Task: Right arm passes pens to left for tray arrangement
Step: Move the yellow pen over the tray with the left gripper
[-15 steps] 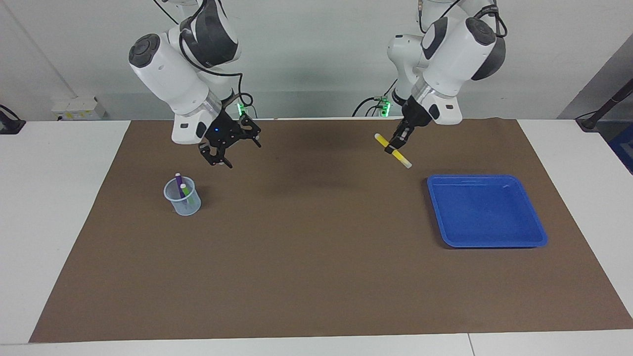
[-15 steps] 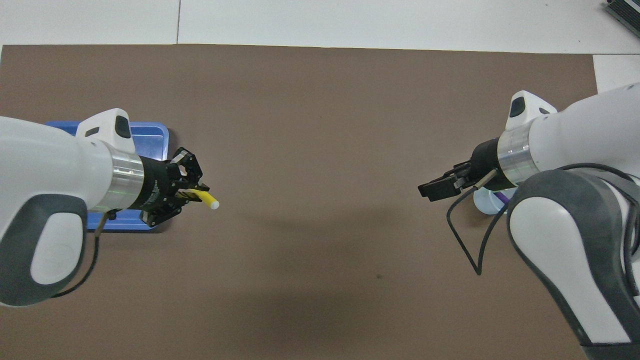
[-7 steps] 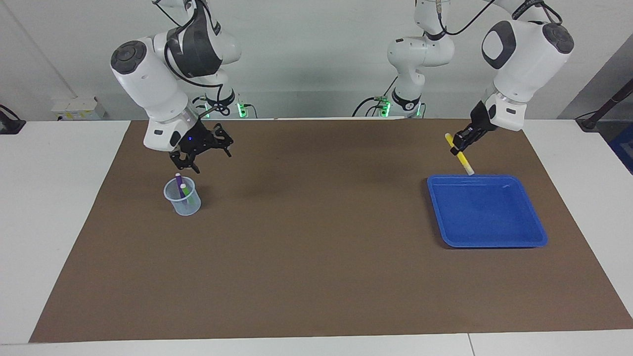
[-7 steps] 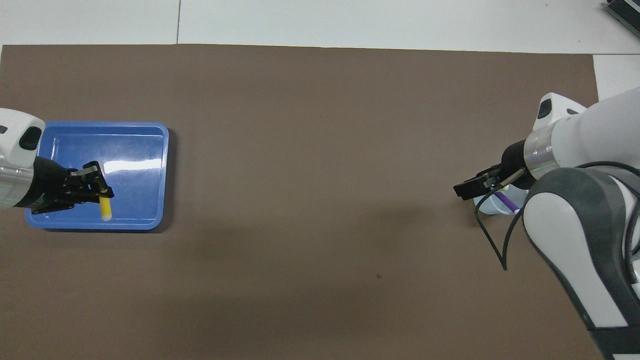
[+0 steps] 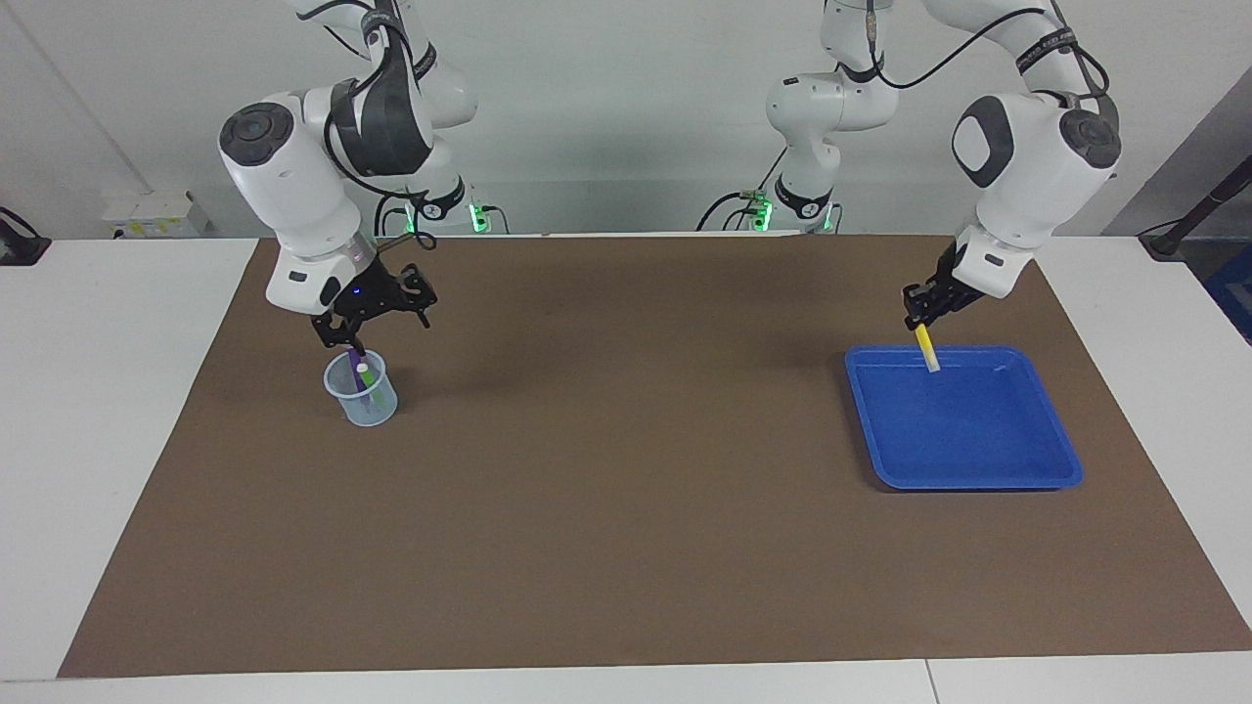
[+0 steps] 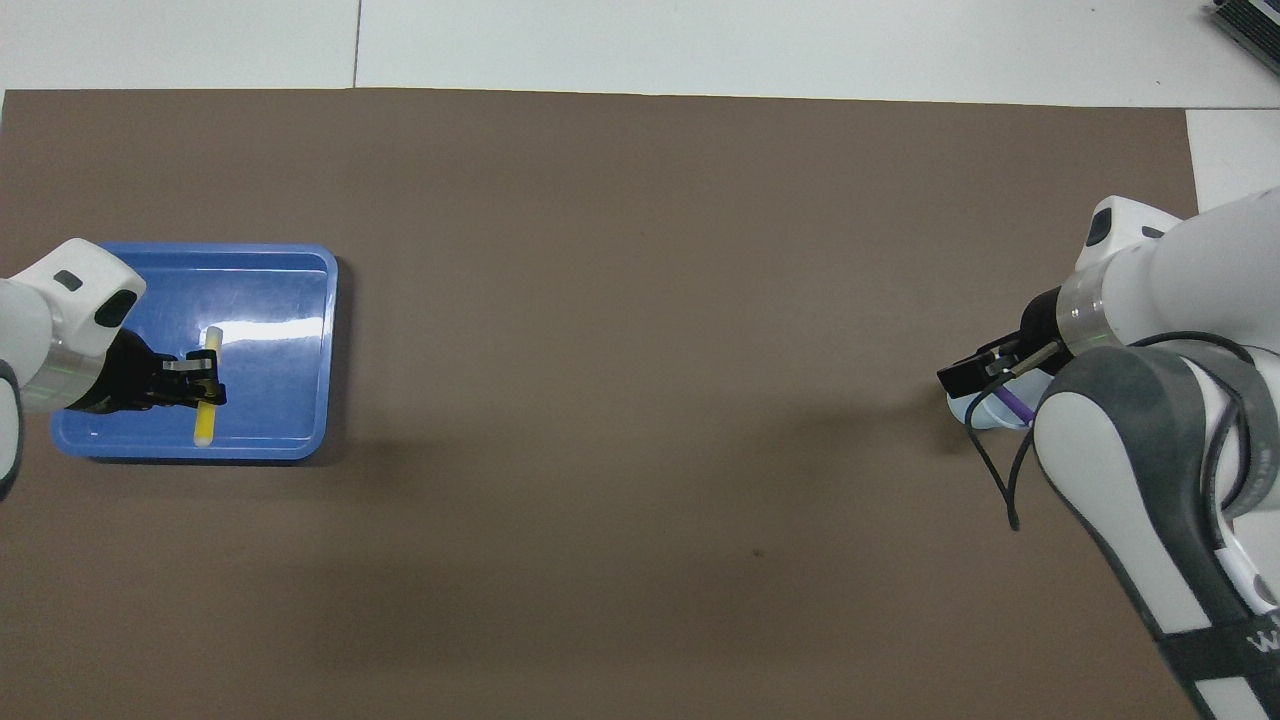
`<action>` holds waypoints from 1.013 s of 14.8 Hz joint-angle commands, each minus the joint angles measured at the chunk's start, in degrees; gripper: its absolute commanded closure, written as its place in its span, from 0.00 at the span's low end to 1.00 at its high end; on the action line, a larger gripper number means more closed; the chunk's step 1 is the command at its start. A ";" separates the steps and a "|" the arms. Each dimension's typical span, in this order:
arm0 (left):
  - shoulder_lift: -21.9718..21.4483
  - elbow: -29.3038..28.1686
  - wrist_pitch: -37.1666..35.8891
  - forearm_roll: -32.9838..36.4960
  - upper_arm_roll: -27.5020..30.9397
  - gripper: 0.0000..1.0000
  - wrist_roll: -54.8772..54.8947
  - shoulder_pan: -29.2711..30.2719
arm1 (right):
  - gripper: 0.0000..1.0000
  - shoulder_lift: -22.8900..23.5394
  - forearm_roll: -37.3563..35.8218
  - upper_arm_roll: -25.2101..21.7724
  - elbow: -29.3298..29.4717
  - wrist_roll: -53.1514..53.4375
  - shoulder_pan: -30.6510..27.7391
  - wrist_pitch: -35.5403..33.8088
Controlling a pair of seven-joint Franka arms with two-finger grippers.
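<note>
We count three pens: one yellow pen (image 5: 924, 348) clamped in the left end effector (image 5: 919, 311) over one tray (image 5: 978, 476); two, at its nine o'clock, in one cup (image 5: 362, 391) under the open right end effector (image 5: 354, 328).

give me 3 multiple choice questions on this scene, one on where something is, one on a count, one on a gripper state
1. Where is the yellow pen?
A. lying on the brown mat
B. in the left gripper, over the blue tray
C. standing in the cup

2. How many pens stand in the clear cup?
A. none
B. two
C. four

3. What state is the right gripper in?
A. open, above the cup
B. shut on the yellow pen
C. resting in the tray

Answers:
1. B: the facing view shows the pen hanging pale tip down from the shut left gripper, above the tray's edge nearer the robots.
2. B: a purple pen and a green pen stick up out of the cup.
3. A: its black fingers are spread over the cup's rim and grip nothing.
</note>
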 commanded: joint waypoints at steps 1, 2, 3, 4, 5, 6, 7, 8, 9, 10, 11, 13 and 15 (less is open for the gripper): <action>4.14 -1.70 7.85 1.23 -0.61 1.00 4.59 0.67 | 0.00 0.37 -2.59 0.54 -1.21 0.87 -1.15 2.28; 6.08 -1.70 10.23 1.23 -0.61 1.00 5.30 0.33 | 0.00 0.89 -3.55 0.63 -1.30 0.78 -1.50 2.99; 7.57 -1.70 12.16 1.23 -0.61 1.00 6.09 -0.02 | 0.00 1.42 -3.74 0.63 -1.22 0.78 -1.76 3.60; 8.98 -1.70 13.23 1.23 -0.61 1.00 7.58 -0.12 | 0.00 1.86 -3.91 0.63 -1.30 0.61 -2.03 4.05; 9.78 -1.53 14.02 1.23 -0.52 1.00 9.60 0.06 | 0.00 2.04 -4.18 0.63 -1.30 0.52 -2.20 4.22; 11.00 -1.35 15.07 1.23 -0.52 1.00 10.75 0.23 | 0.00 2.30 -4.87 0.63 -1.30 0.34 -2.29 4.83; 11.89 -1.18 16.39 1.23 -0.52 1.00 10.76 0.32 | 0.00 2.48 -5.58 0.63 -1.39 0.34 -2.56 4.93; 12.07 -1.17 17.19 1.23 -0.52 1.00 10.76 0.32 | 0.00 3.00 -5.85 0.63 -1.39 0.34 -2.73 5.28; 12.25 -1.26 17.28 1.23 -0.52 1.00 10.76 0.50 | 0.00 3.27 -5.94 0.63 -1.65 0.26 -2.73 5.98; 12.25 -1.26 17.46 1.23 -0.61 1.00 10.76 0.59 | 0.01 3.27 -6.20 0.63 -2.61 0.25 -2.73 7.29; 12.51 -1.26 18.15 1.23 -0.61 1.00 10.76 0.59 | 0.01 3.36 -6.63 0.63 -3.75 0.25 -2.73 8.78; 13.91 -1.35 19.65 1.23 -0.61 1.00 10.76 0.41 | 0.03 4.15 -7.34 0.54 -4.38 0.34 -2.82 10.02; 14.01 -1.26 19.65 1.23 -0.61 1.00 10.67 0.58 | 0.03 4.68 -7.34 0.63 -4.38 0.34 -3.52 10.29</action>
